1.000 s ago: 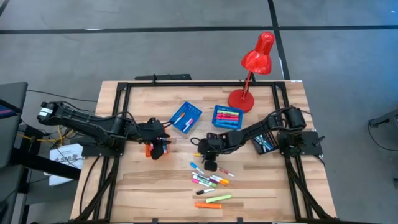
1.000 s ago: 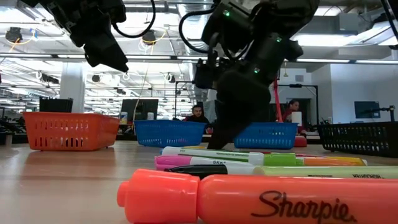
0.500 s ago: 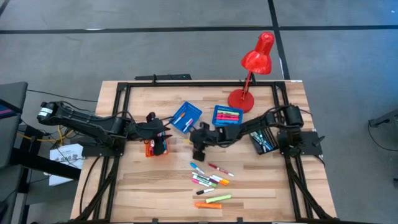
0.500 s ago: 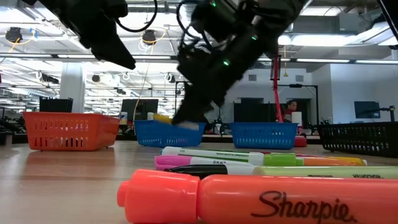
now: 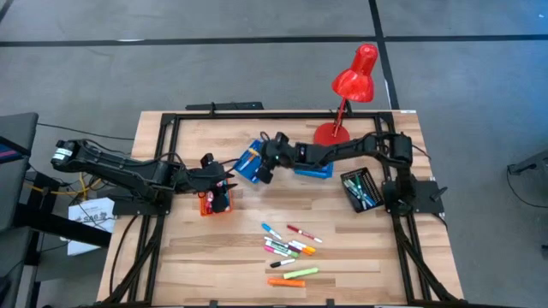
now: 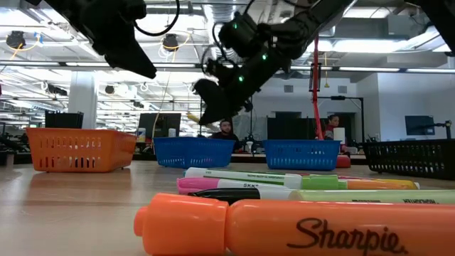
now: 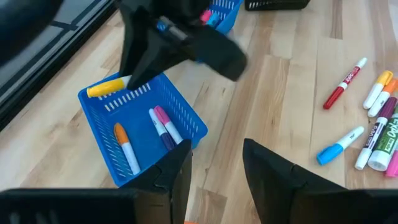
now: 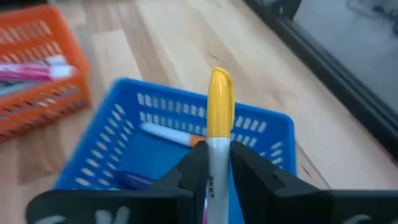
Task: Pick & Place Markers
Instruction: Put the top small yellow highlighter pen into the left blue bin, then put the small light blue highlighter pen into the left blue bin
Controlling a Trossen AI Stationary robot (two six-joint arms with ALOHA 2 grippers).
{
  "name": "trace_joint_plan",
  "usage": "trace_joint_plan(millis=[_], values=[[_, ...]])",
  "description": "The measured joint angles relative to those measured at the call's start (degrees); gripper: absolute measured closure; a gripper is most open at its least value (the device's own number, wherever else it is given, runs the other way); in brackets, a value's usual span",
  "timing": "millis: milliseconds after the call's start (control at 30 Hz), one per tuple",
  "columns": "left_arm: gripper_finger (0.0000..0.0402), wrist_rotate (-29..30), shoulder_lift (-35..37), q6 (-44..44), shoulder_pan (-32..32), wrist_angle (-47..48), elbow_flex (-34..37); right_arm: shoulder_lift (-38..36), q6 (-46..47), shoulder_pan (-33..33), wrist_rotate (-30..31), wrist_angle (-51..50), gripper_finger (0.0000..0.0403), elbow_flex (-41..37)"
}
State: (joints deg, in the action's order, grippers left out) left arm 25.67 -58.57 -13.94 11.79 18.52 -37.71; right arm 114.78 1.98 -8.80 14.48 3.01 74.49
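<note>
Several markers [image 5: 287, 248] in mixed colours lie loose on the near middle of the wooden table. My right gripper [image 5: 262, 169] hangs over a blue tray [image 5: 246, 161] left of centre, shut on a yellow-capped marker [image 8: 218, 99]. That tray [image 7: 143, 146] holds three markers, capped orange, pink and purple. My left gripper [image 7: 216, 177] is open with nothing between its fingers. It hovers above an orange tray [image 5: 205, 205] on the left. My right gripper pinches the yellow-capped marker between its two fingers on the white barrel [image 8: 215, 163], just behind the cap. The marker lies along the fingers with the yellow cap end sticking out ahead. The fingers slant down from the table's right. The marker is lifted clear above the blue tray.
A second blue tray [image 5: 315, 169] sits partly under my right arm. A black tray [image 5: 360, 190] with markers stands at the right and a red desk lamp [image 5: 347, 103] at the far edge. A black frame borders the table. People sit in the room beyond.
My right gripper has risen from the loose markers and swung toward the table's far left, carrying the yellow-capped marker clear of the table to a spot over the blue tray.
</note>
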Motion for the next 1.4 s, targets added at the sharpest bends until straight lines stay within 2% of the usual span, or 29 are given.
trace_joint_plan(millis=[133, 367, 467, 600, 667, 767, 900, 1067, 1167, 1400], values=[[0.0262, 0.0, 0.0, -0.4, 0.0, -0.2, 0.0, 0.0, 0.2, -1.5, -5.2, 0.1, 0.0328, -0.3], [0.0262, 0.0, 0.0, -0.9, 0.0, -0.7, 0.0, 0.0, -2.1, -1.0, -5.5, 0.0, 0.0324, -0.3], [0.0262, 0.0, 0.0, -3.4, 0.0, -1.0, 0.0, 0.0, 1.0, -0.1, -6.1, 0.0, 0.0324, -0.3], [0.0262, 0.0, 0.0, -4.8, 0.2, -2.2, 0.4, -2.3, 3.6, 2.2, -12.4, -0.6, 0.0324, -0.4], [0.0262, -0.8, 0.0, -4.6, 0.4, -6.0, 2.4, -4.2, 3.6, 3.3, -16.3, -2.8, 0.0324, -0.3], [0.0262, -6.7, -0.5, -3.6, 1.0, -14.9, 6.3, -7.9, 3.6, 4.9, -20.4, -9.9, 0.0324, -0.3], [0.0262, -14.4, -3.1, -0.4, 2.1, -30.0, 11.2, -14.8, 6.2, 7.2, -21.0, -21.2, 0.0324, -0.3], [0.0262, -20.3, -11.3, 5.3, 3.5, -44.0, 12.2, -23.7, 9.9, 10.3, -19.3, -29.9, 0.0324, -0.3], [0.0262, -23.4, -18.8, 8.0, 3.7, -50.1, 10.8, -27.6, 9.5, 13.4, -12.3, -30.0, 0.0324, -0.3], [0.0262, -29.0, -34.1, 13.1, 2.7, -50.1, 2.1, -30.3, 8.2, 20.1, 4.6, -33.1, 0.0324, -0.3]])
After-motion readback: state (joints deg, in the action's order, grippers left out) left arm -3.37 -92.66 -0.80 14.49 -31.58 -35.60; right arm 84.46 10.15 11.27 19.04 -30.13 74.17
